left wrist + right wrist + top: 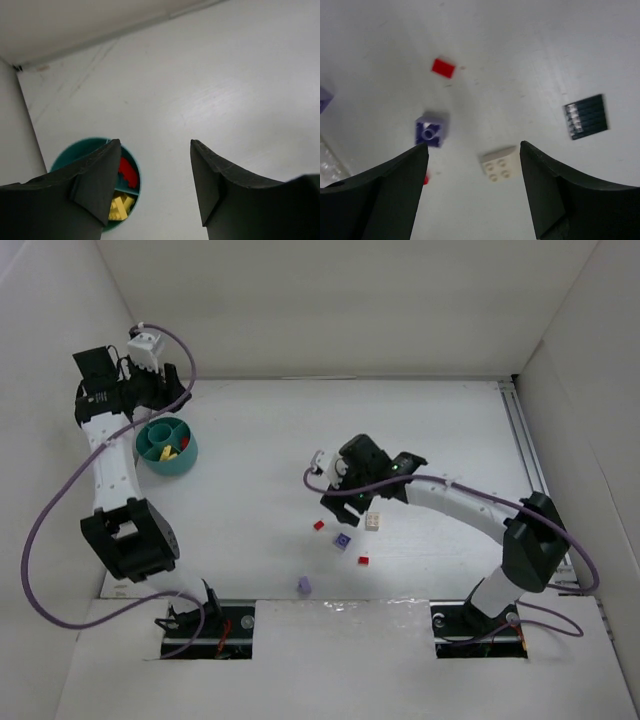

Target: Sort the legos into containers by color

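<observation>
— Where are the left jaws?
— I have them parted wide and empty, hanging over the bare surface (225,90) just beside the teal bowl (75,148). 1 compartment holds a red brick (128,172), the next holds yellow bricks (120,206).
— And the right jaws?
— Also spread, gripping nothing. On my wrist view the cream brick (498,166) lies on the surface between them (4 studs up), with a purple brick (430,131) to its left, a red plate (443,68) beyond and a black plate (586,116) off right.
— Anything else loose?
— From above, 1 more red piece (363,561) and 1 more purple piece (304,584), both well apart from the bowl.
</observation>
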You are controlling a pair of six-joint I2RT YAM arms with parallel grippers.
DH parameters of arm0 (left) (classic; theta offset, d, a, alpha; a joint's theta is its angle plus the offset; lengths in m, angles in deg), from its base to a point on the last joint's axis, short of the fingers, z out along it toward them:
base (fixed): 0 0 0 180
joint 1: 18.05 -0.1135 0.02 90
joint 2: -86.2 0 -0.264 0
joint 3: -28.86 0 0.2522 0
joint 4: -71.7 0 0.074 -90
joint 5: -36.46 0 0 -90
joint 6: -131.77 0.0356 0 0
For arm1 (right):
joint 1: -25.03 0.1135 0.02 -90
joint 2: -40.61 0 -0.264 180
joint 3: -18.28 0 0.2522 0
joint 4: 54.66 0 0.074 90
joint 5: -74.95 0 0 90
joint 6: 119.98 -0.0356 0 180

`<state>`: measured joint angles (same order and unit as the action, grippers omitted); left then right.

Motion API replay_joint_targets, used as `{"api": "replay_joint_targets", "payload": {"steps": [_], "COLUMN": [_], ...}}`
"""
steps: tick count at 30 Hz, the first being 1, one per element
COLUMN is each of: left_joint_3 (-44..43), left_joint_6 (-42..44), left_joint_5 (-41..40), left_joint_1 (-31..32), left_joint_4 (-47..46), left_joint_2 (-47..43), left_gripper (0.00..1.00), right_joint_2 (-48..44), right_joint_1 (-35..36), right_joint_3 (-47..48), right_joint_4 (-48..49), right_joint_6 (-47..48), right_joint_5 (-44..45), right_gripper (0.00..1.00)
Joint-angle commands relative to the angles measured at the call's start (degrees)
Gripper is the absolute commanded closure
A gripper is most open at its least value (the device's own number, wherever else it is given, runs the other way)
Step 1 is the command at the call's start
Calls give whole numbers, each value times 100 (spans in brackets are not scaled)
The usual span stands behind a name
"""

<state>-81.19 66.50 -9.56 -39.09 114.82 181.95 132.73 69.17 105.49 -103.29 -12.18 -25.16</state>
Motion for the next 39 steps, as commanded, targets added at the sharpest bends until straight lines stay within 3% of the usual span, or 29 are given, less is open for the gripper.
{"api": "replay_joint_targets", "payload": {"steps": [1, 4, 6, 9, 15, 21, 27, 32, 39], "left_joint_3": [346, 585, 585, 296, 75, 93, 163, 216, 321], "left_joint_6": [-547, -619, -217, 593, 744, 568, 673, 744, 744], "left_joint_5": [295, 364, 636, 1032, 1384, 1324, 1218, 1218, 1218], "left_joint_1": [135, 135, 135, 135, 135, 135, 135, 135, 135], "left_joint_4": [-737, -871, -495, 393, 843, 904, 1106, 1221, 1221], "left_joint_2": [-862, -1136, -1207, -1207, -1031, -1031, -1145, -1146, -1146], "left_gripper": [44, 41, 40, 36, 34, 35, 35, 35, 35], "right_joint_2": [-291, -63, 95, 210, 385, 1209, 1994, 2399, 2627], "right_joint_1": [664, 789, 842, 606, 68, 306, 367, 534, 596], "right_joint_3": [-278, -279, -51, 29, 319, 1118, 2014, 2191, 2244], "right_joint_4": [-64, 7, 7, 314, -124, -897, -1513, -1883, -1953], "right_joint_6": [-216, -147, 213, 1205, 3614, 4923, 5531, 6094, 6095], "right_joint_5": [-9, -9, -79, -236, -1555, -2039, -2320, -2031, -1775], "right_gripper": [21, 23, 27, 28, 30, 45, 47, 47, 46]}}
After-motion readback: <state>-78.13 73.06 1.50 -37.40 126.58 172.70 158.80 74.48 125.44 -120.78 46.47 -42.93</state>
